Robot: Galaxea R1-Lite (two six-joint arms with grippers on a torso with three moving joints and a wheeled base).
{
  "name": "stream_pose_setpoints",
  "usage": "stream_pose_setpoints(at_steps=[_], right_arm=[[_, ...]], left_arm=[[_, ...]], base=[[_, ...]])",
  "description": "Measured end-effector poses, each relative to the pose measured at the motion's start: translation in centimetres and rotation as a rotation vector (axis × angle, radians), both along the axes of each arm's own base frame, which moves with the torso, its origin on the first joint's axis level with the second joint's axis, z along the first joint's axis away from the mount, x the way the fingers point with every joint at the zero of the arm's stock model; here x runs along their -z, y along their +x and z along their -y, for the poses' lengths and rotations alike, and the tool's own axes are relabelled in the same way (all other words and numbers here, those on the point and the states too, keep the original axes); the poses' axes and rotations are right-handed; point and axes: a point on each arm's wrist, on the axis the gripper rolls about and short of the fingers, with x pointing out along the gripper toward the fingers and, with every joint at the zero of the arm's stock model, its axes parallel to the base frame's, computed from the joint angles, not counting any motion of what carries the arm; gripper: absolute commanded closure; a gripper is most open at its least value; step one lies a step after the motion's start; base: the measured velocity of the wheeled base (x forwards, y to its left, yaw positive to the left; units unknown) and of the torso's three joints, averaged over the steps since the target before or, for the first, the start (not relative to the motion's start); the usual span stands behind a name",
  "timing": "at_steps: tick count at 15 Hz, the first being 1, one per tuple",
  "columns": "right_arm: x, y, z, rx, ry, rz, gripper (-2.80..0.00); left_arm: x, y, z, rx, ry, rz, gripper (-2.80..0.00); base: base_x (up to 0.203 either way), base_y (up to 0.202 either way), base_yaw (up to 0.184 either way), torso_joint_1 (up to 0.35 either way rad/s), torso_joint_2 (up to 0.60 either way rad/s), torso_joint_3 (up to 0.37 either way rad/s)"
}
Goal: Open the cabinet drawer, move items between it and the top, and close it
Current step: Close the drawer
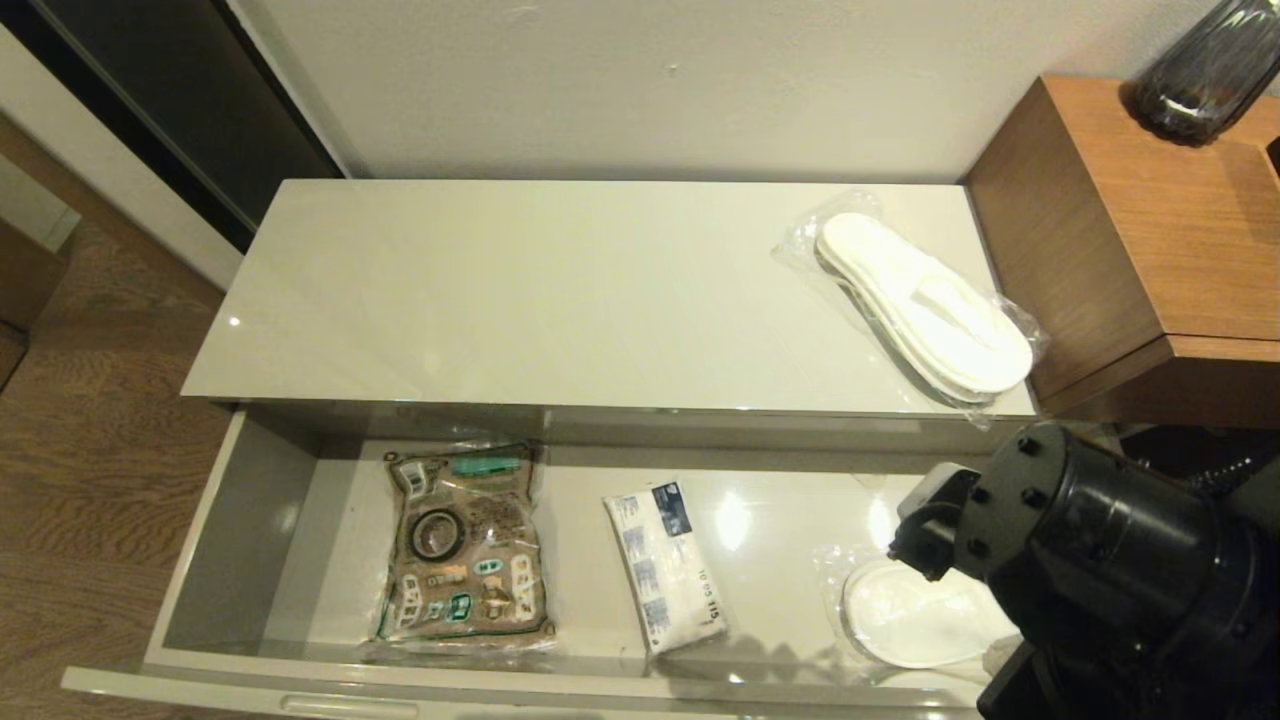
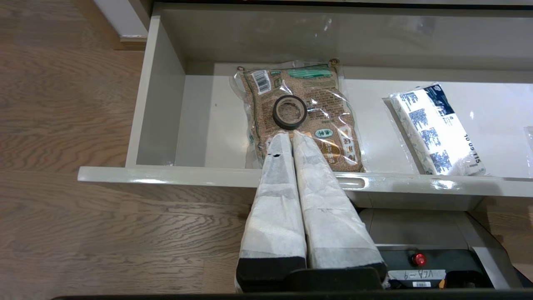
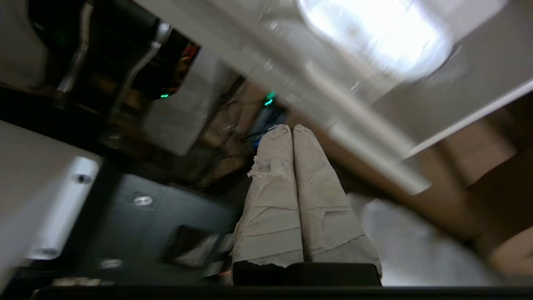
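Note:
The cabinet drawer point(image 1: 240, 520) stands pulled open below the glossy off-white top point(image 1: 560, 290). Inside it, a small black tape roll point(image 1: 437, 535) point(image 2: 290, 111) rests on a brown patterned pouch point(image 1: 480, 590). A white tissue pack point(image 1: 665, 580) point(image 2: 437, 129) lies mid-drawer. One wrapped pair of white slippers point(image 1: 900, 615) lies at the drawer's right end, and another pair point(image 1: 925, 310) lies on the top's right end. My left gripper point(image 2: 290, 134) is shut and empty, held in front of the drawer with its tips pointing toward the tape roll. My right gripper point(image 3: 291, 128) is shut and empty; its arm point(image 1: 1090, 560) hangs over the drawer's right end.
A brown wooden side table point(image 1: 1150, 240) with a dark glass vase point(image 1: 1205, 70) stands against the cabinet's right end. Wood floor point(image 1: 90, 450) lies to the left. The drawer front's handle slot point(image 2: 354, 182) shows beside my left fingers.

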Motion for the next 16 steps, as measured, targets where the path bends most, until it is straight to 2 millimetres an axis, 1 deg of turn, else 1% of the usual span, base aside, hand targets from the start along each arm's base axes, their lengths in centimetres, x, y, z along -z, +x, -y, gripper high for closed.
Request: stream_pose_setpoints(at_steps=[2,5,7,8,10,11,12,14,16], right_arm=[[1.1,-0.3,-0.6,0.150,0.008,-0.037,0.00],[3.3,-0.6,-1.8,0.412,0.001,-0.071,0.00],[5.2,-1.1,-3.3,0.570,0.003,-0.073,0.00],[6.0,-0.9,-4.1,0.644,-0.002,-0.065,0.00],[6.8,-0.5,-5.2,0.720,-0.015,-0.054,0.00],[7.1,-0.6,-5.2,0.724,-0.029,-0.055,0.00],[7.6,-0.8,-4.7,0.725,-0.052,-0.057,0.00],[8.7,-1.5,-2.9,0.723,-0.095,-0.062,0.00],[9.5,-2.1,-0.6,0.701,-0.089,-0.072,0.00]], left_arm=[[0.0,0.0,0.0,0.000,0.001,0.000,0.00],[0.0,0.0,0.0,0.000,0.000,0.000,0.00],[0.0,0.0,0.0,0.000,0.001,0.000,0.00],[0.0,0.0,0.0,0.000,0.001,0.000,0.00],[0.0,0.0,0.0,0.000,0.001,0.000,0.00],[0.0,0.0,0.0,0.000,0.001,0.000,0.00],[0.0,0.0,0.0,0.000,0.001,0.000,0.00],[0.0,0.0,0.0,0.000,0.001,0.000,0.00],[0.0,0.0,0.0,0.000,0.001,0.000,0.00]], base=[[0.000,0.000,0.000,0.000,0.00,0.000],[0.000,0.000,0.000,0.000,0.00,0.000],[0.000,0.000,0.000,0.000,0.00,0.000],[0.000,0.000,0.000,0.000,0.00,0.000],[0.000,0.000,0.000,0.000,0.00,0.000],[0.000,0.000,0.000,0.000,0.00,0.000],[0.000,0.000,0.000,0.000,0.00,0.000],[0.000,0.000,0.000,0.000,0.00,0.000],[0.000,0.000,0.000,0.000,0.00,0.000]])
